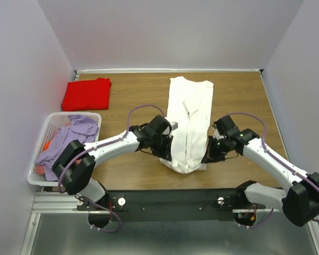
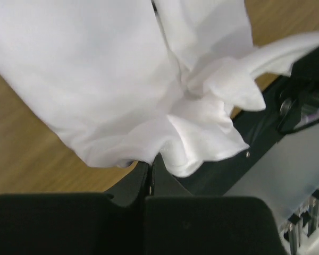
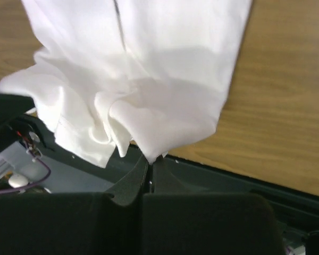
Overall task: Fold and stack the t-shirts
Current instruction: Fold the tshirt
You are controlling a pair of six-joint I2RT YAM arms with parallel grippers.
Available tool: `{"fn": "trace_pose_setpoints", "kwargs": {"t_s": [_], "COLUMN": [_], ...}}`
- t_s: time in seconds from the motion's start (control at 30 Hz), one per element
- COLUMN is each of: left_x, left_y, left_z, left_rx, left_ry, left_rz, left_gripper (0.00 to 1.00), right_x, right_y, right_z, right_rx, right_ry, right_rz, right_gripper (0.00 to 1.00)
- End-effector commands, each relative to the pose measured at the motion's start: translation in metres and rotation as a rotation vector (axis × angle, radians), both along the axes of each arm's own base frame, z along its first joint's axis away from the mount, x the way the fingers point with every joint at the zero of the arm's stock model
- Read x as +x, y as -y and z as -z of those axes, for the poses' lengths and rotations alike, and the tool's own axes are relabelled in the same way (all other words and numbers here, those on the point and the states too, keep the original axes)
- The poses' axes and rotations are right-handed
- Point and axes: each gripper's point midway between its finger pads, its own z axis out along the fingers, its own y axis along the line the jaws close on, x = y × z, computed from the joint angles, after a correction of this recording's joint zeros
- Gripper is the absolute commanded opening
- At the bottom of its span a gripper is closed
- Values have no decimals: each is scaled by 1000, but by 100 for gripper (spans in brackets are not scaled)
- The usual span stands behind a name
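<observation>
A white t-shirt (image 1: 190, 111) lies in the middle of the table as a long narrow strip, folded lengthwise, running from the far edge towards me. My left gripper (image 1: 169, 149) is shut on its near left corner. In the left wrist view the hem of the white t-shirt (image 2: 95, 79) is bunched and pinched at my left gripper (image 2: 150, 162). My right gripper (image 1: 207, 155) is shut on the near right corner. The right wrist view has the white t-shirt (image 3: 165, 64) hanging in folds from my right gripper (image 3: 150, 159). A red t-shirt (image 1: 86, 94) lies folded at the far left.
A white slatted basket (image 1: 49, 118) stands at the left edge, holding a lavender cloth (image 1: 69, 139) and something orange. A black rail (image 1: 170, 199) runs along the table's near edge below the white shirt's end. Walls close in the far side and both sides.
</observation>
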Motion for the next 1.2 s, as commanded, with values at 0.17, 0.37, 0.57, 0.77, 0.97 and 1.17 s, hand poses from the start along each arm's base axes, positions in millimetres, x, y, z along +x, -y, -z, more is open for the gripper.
{"fn": "trace_pose_setpoints", "kwargs": {"t_s": [0.17,0.37,0.57,0.77,0.97,1.17], "left_x": [115,168,209,238,262,278], "left_y": [-2,-2,-1,-1,1,-1], "left_z": [-22,-25,-25,-27,-26,-16], "left_rx": [-37,-50,-49,-81,-100,-102], "left_ry": [160,231,299,340,362,366], "left_rz": [-114,-166,-191,-231,-253,-283], "left_gripper": [0,0,0,0,0,0], "right_x": [94,158,195,219,241,257], "right_y": [30,52,63,68,76,79], "right_z": [-17,-35,-36,-28,-15,-1], "right_rx": [-271,-361,-376,-375,-381,-378], "right_ry": [203,334,379,399,418,413], "right_rz": [30,91,95,104,113,102], "right_gripper": [0,0,0,0,1,1]}}
